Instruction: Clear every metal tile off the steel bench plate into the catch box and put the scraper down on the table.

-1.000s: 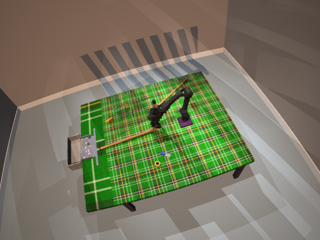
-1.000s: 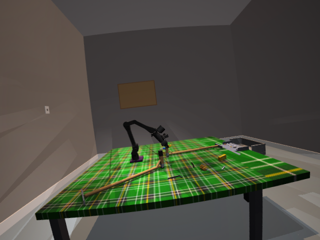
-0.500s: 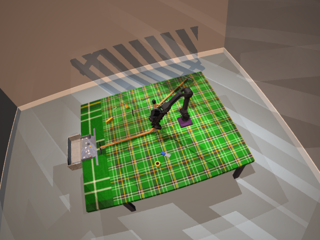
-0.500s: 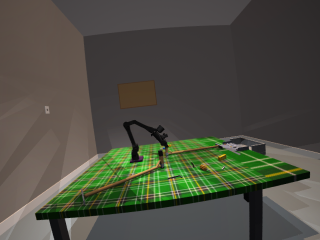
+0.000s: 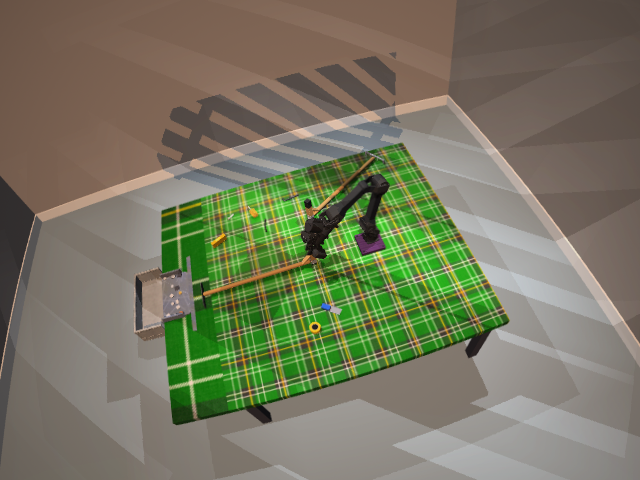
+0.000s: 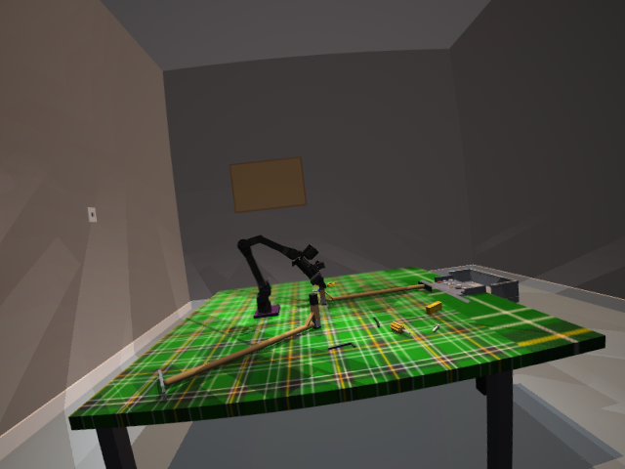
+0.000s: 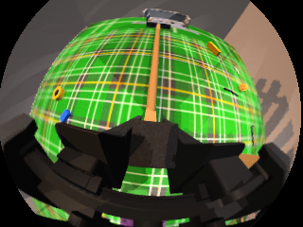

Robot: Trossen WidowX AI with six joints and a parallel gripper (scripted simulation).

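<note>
My gripper (image 5: pixel 312 256) (image 6: pixel 322 288) (image 7: pixel 151 120) is shut on the dark grip block of the long scraper (image 5: pixel 258 277) (image 6: pixel 373 292) (image 7: pixel 153 71). Its wooden handle reaches toward the plate. Its black blade (image 5: pixel 203 295) (image 6: pixel 425 285) is just short of the steel bench plate's near edge strip; whether it touches the table cannot be told. The steel bench plate (image 5: pixel 186 305) holds several small tiles (image 5: pixel 177 303), pale, orange and dark, spread over its surface. The catch box (image 5: pixel 150 331) (image 6: pixel 504 290) adjoins the plate's far end, beyond the table edge; no tiles can be made out in it.
A second wooden-handled tool (image 5: pixel 343 183) (image 6: pixel 237 353) with a grey head lies beside the arm. A yellow block (image 5: pixel 218 240) (image 6: pixel 434 307) (image 7: pixel 214 48), an orange-handled screwdriver (image 5: pixel 253 212) (image 6: pixel 396 326), dark hex keys, a blue-and-grey item (image 5: pixel 325 306) and a yellow ring (image 5: pixel 310 329) lie on the table.
</note>
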